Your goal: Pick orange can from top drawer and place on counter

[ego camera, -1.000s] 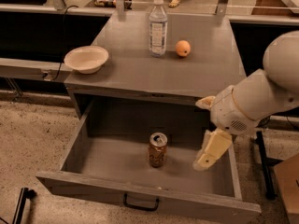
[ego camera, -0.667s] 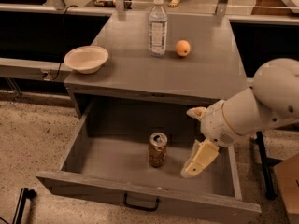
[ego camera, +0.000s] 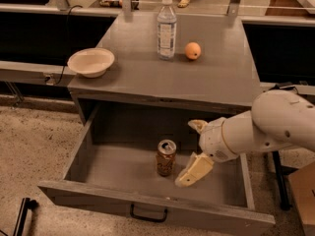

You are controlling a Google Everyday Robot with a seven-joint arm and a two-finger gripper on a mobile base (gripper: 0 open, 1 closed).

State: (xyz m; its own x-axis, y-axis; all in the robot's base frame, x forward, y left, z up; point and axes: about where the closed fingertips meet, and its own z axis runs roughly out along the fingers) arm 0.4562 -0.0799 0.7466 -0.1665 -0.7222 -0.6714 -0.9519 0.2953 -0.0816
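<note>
The orange can (ego camera: 166,158) stood upright in the open top drawer (ego camera: 147,201). Just right of the can hung the gripper (ego camera: 186,153), jaws spread apart, touching nothing. A clean grasp likely needed them level, straddling the can's middle before closing.

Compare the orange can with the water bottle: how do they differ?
The orange can is short, brown-orange metal; the water bottle is tall, clear plastic. The can stands in the top drawer, the bottle on the counter. The gripper is open beside the can only. Both stand upright.
</note>
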